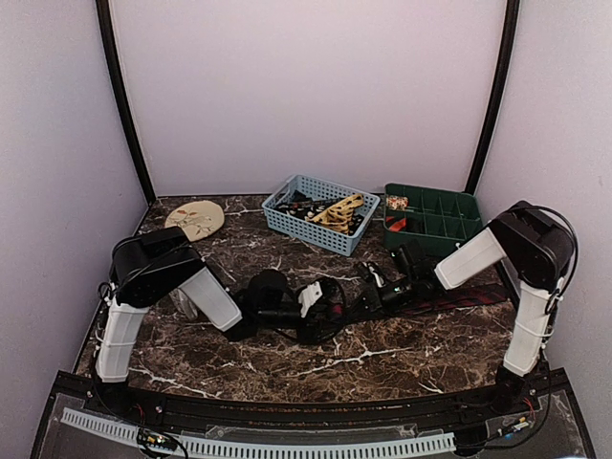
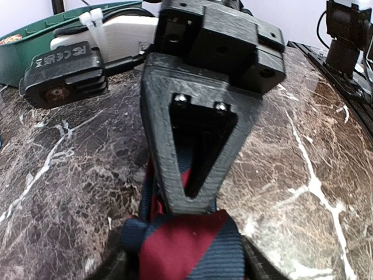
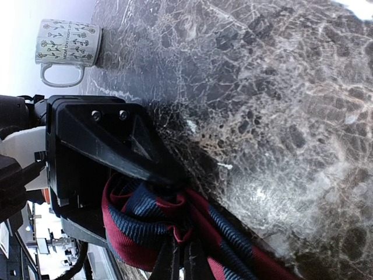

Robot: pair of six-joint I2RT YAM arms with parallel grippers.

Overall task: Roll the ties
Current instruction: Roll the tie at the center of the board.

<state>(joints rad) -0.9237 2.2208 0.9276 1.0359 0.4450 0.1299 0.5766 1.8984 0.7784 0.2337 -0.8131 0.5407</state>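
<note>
A blue basket (image 1: 287,222) holds loose ties (image 1: 337,212), and a green divided tray (image 1: 449,222) holds small bits. Both arms reach inward. The left gripper (image 2: 183,265) is closing on and the right gripper (image 3: 182,262) clamps the red-striped tie (image 1: 469,296) at mid-table.

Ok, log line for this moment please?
task: roll ties | striped tie: bunched between grippers, tail flat on table | left gripper: closing on tie | right gripper: shut on tie
</note>
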